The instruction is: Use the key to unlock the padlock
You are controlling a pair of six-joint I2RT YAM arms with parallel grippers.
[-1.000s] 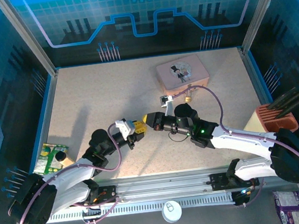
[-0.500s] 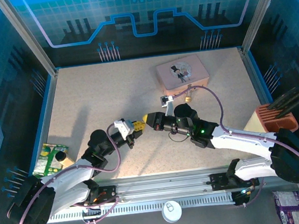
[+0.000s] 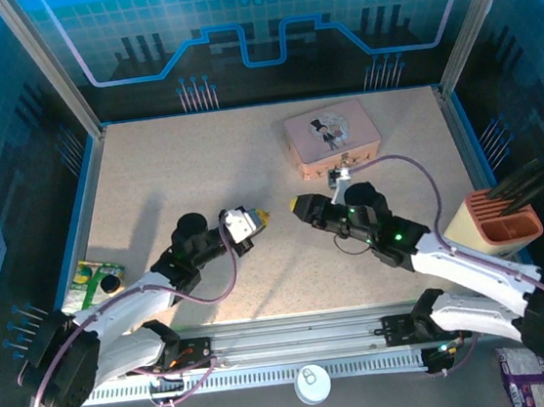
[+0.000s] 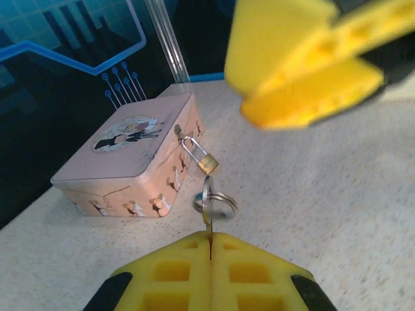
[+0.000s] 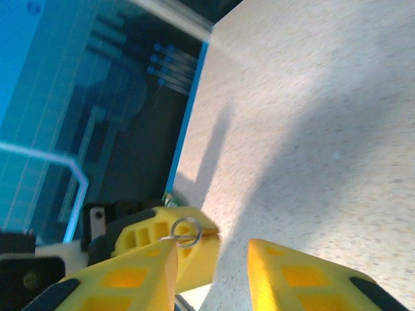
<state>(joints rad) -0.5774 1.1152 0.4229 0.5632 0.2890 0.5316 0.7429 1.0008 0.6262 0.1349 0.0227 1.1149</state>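
The small brass padlock (image 4: 207, 162) hangs by its thin silver shackle from the hasp of the pink tin (image 4: 128, 157), and it also shows at the tin's front (image 3: 342, 172). My left gripper (image 4: 211, 243) is shut on the key (image 4: 209, 206), whose head and split ring (image 4: 222, 207) stick out toward the padlock, a short way from it. In the top view the left gripper (image 3: 254, 222) is at mid-table. My right gripper (image 3: 300, 204) is open just to its right, holding nothing. From the right wrist, the open right gripper (image 5: 211, 267) faces the left gripper's fingers (image 5: 152, 236) and the ring (image 5: 186, 231).
The pink tin (image 3: 331, 138) sits at the back right of the table. A beige and orange holder with black tools (image 3: 503, 217) stands by the right edge. A green packet (image 3: 89, 283) lies by the left edge. A white round cap (image 3: 312, 385) rests on the front rail.
The two grippers were tip to tip. The right gripper has opened and drawn back to the right. The left gripper closed fully on the key and turned a little with it.
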